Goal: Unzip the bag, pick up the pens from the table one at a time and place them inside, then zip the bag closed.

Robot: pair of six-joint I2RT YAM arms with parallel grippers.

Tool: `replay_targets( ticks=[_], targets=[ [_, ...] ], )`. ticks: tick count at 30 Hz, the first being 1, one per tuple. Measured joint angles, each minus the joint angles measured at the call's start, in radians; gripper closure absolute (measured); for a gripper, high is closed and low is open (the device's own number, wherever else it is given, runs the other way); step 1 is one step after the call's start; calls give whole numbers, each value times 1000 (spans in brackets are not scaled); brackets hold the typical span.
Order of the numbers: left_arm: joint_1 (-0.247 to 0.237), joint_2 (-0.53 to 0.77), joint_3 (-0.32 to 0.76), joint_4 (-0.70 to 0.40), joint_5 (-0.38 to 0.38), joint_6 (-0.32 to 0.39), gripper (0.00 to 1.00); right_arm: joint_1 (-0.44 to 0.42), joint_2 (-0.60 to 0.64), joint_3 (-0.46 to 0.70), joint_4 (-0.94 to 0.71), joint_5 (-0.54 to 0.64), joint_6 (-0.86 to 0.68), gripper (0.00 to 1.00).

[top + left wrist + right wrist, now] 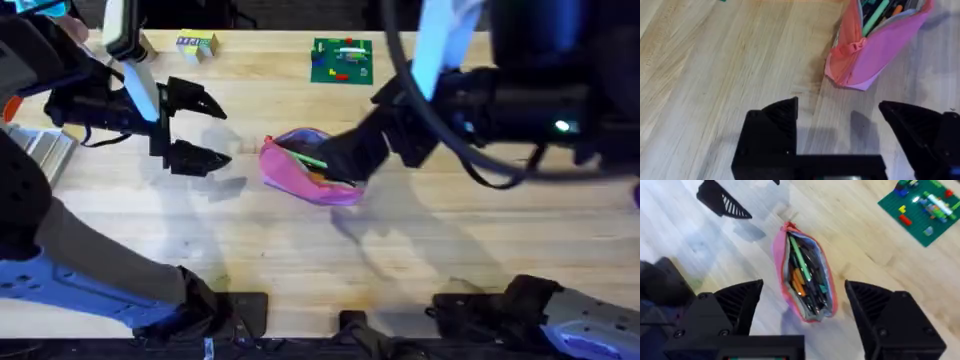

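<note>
While the pink bag [305, 168] sits near the middle of the table [400, 260], its zipper is wide open and the mouth gapes upward, and we can look straight down into it from the right wrist view [805, 277]: a green pen [799, 256] lies along the inside, with orange and dark pens packed beside it against the pale lining. From the overhead camera the green pen [308, 157] shows as a pale streak crossing the opening. Over on the right, the right gripper [345, 160] hangs directly over the bag's far end, fingers spread wide apart with nothing between them; the right wrist camera has that gripper [805, 305] straddling the pouch from above, one finger on each side, apart from the fabric. On the other side, the left gripper [195, 128] waits just beside the bag, not touching it, its black fingers also well apart and empty. The left wrist camera [840, 120] shows bare wood between those fingers, and the bag's [875, 50] zipper end with the pens' tips poking up just beyond them. Back toward the far edge of the table sits a small green board [342, 60] with coloured pieces, well clear of the action.
</note>
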Motion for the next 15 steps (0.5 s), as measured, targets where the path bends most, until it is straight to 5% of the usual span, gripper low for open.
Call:
replay_targets(
  ticks=[15],
  targets=[
    [0,0,0,0,0,0,7,0,128,28,115,-98,228,4]
  ],
)
